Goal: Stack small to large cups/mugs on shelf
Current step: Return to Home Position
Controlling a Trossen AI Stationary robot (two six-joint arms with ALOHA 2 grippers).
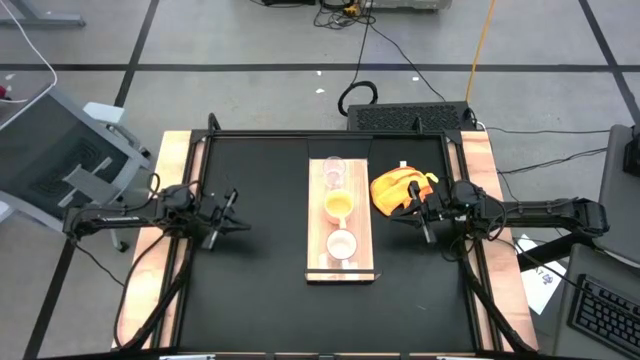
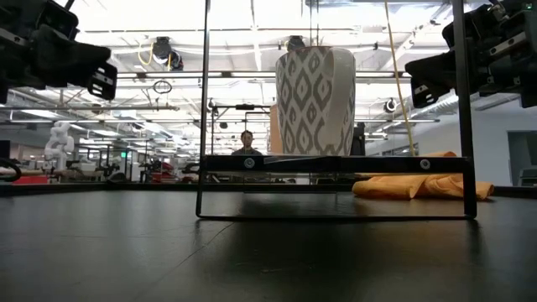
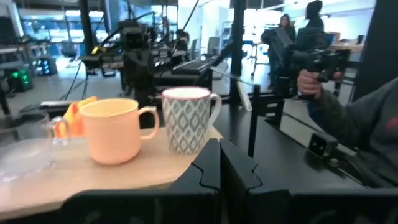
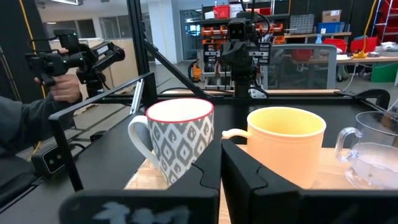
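The wooden shelf [image 1: 316,225] lies along the middle of the black table. Three cups stand upright on it in a row, each on its base. The clear glass cup [image 1: 333,172] is farthest, the orange-yellow mug [image 1: 339,205] is in the middle, and the white patterned mug [image 1: 342,243] is nearest. My left gripper [image 1: 232,210] hovers shut to the shelf's left and points level at the cups [image 3: 115,130]. My right gripper [image 1: 405,213] hovers shut to the shelf's right, facing the white mug [image 4: 177,140] and the yellow mug [image 4: 286,146].
An orange-yellow cloth [image 1: 400,188] lies crumpled on the table between the shelf and my right gripper. A black frame [image 2: 336,164] runs around the table. A person's hand with a hand-held controller [image 4: 59,81] shows beyond the table's near side.
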